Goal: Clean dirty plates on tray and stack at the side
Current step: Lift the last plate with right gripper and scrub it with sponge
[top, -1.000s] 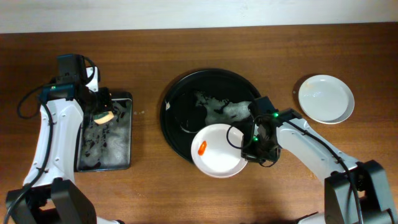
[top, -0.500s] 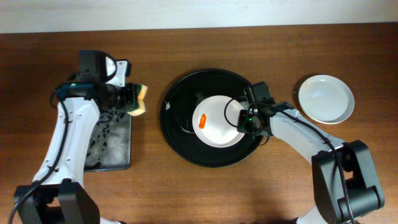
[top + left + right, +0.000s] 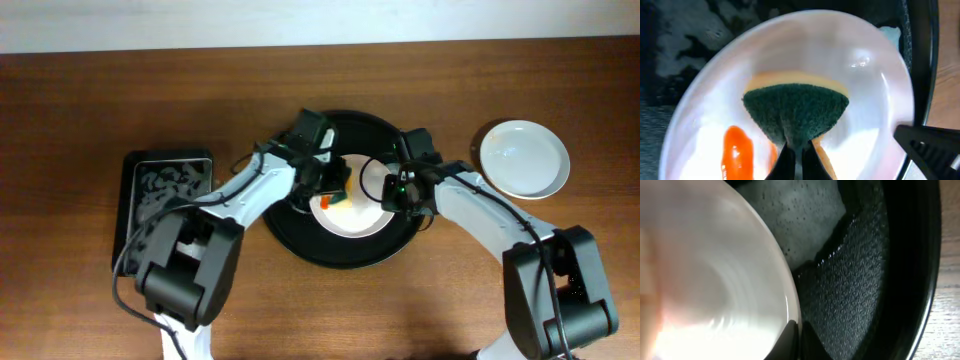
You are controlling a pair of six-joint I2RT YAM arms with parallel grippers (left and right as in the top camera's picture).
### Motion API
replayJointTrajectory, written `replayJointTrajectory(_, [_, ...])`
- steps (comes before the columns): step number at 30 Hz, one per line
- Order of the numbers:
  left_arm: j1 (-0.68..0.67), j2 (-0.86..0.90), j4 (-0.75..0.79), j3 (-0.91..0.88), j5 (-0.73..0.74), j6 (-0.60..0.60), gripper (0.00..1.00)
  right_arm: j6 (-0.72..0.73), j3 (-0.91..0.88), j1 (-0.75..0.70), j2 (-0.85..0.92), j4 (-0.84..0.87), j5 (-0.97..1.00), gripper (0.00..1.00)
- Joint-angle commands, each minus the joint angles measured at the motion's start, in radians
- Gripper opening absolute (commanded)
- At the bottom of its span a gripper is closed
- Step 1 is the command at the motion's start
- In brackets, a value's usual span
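A white plate (image 3: 355, 215) with an orange-red smear (image 3: 736, 147) lies in the round black tray (image 3: 300, 235). My left gripper (image 3: 335, 183) is shut on a green-and-yellow sponge (image 3: 796, 111) and holds it on the plate beside the smear. My right gripper (image 3: 398, 190) is shut on the plate's right rim (image 3: 790, 310). A second white plate (image 3: 524, 158), with no smear showing, lies on the table at the right. A third plate is out of view.
A smaller rectangular black tray (image 3: 165, 215) with foam stands at the left. Foam patches lie on the round tray's floor (image 3: 805, 225). The wooden table (image 3: 608, 254) surrounds both trays.
My left gripper moved right with the sponge from the rectangular tray to the plate. My right gripper brought the plate from the round tray's front rim to its middle and holds it there.
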Motion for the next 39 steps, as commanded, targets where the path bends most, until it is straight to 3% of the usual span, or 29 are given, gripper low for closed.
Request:
replayJointTrajectory(1, [-0.026, 0.019, -0.013, 0.007, -0.076, -0.031, 0.0, -0.019, 0.024, 0.0, -0.013, -0.015, 0.004, 0.04])
replayJointTrajectory(6, [-0.027, 0.019, -0.055, 0.003, -0.176, -0.042, 0.0, -0.018, 0.024, 0.0, -0.013, -0.016, 0.004, 0.04])
replayJointTrajectory(12, [-0.059, 0.113, -0.067, 0.008, -0.177, -0.05, 0.0, -0.029, 0.025, 0.0, -0.014, -0.018, 0.004, 0.04])
replayJointTrajectory(17, [-0.054, 0.113, -0.288, 0.121, -0.373, -0.069, 0.0, -0.029, 0.024, 0.0, -0.014, -0.019, 0.004, 0.04])
replayJointTrajectory(22, [-0.054, 0.113, -0.319, 0.127, -0.436, -0.009, 0.0, -0.038, 0.026, 0.0, -0.036, -0.034, 0.032, 0.04])
replayJointTrajectory(27, [-0.054, 0.113, -0.463, 0.286, -0.621, 0.054, 0.0, -0.053, 0.029, 0.0, -0.063, -0.066, 0.061, 0.04])
replayJointTrajectory(30, [-0.055, 0.113, -0.475, 0.315, -0.621, 0.064, 0.0, -0.102, 0.031, 0.0, -0.063, -0.068, 0.01, 0.05])
replayJointTrajectory(31, [-0.055, 0.113, -0.475, 0.315, -0.613, 0.064, 0.0, -0.188, 0.031, 0.0, -0.063, -0.039, -0.121, 0.16])
replayJointTrajectory(32, [-0.055, 0.113, -0.475, 0.315, -0.613, 0.064, 0.0, -0.182, 0.031, -0.001, -0.062, -0.007, -0.167, 0.36])
replayJointTrajectory(34, [-0.057, 0.113, -0.475, 0.315, -0.61, 0.064, 0.0, -0.148, 0.03, -0.001, -0.025, 0.026, -0.2, 0.43])
replayJointTrajectory(37, [-0.057, 0.113, -0.475, 0.315, -0.605, 0.064, 0.0, -0.099, 0.03, 0.0, 0.097, 0.1, -0.273, 0.41])
replayJointTrajectory(39, [-0.057, 0.113, -0.475, 0.315, -0.597, 0.064, 0.0, -0.069, 0.03, 0.0, 0.114, 0.109, -0.27, 0.28])
